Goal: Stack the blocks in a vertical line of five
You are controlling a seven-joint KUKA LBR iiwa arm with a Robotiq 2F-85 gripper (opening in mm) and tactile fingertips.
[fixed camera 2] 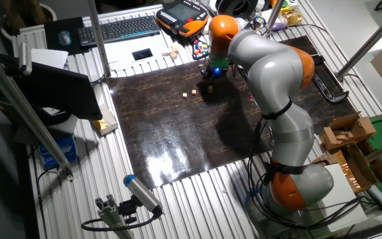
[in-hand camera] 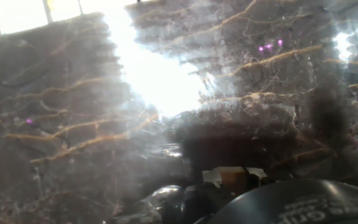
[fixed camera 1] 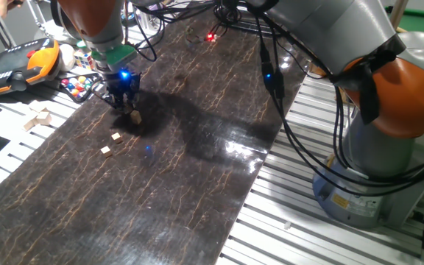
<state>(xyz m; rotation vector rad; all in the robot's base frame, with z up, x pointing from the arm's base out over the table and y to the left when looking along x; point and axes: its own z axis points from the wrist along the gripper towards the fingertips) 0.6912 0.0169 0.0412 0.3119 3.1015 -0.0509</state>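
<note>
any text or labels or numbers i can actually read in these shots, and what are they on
None can be read.
Pale embossed lettering on the dark gripper body in the hand view: too blurred to read.
Sticker on the robot base in one fixed view: print too small to read.
Orange teach pendant: no legible marks.
Keyboard in the other fixed view: keys too small to read.

Two loose blocks (fixed camera 1: 116,137) (fixed camera 1: 106,150) lie just left-front of the gripper (fixed camera 1: 126,105). The dark bench (fixed camera 1: 197,191) is open beyond them; a puzzle cube (fixed camera 1: 76,83) and, seemingly, larger blocks (fixed camera 1: 37,118) crowd its left edge.
</note>
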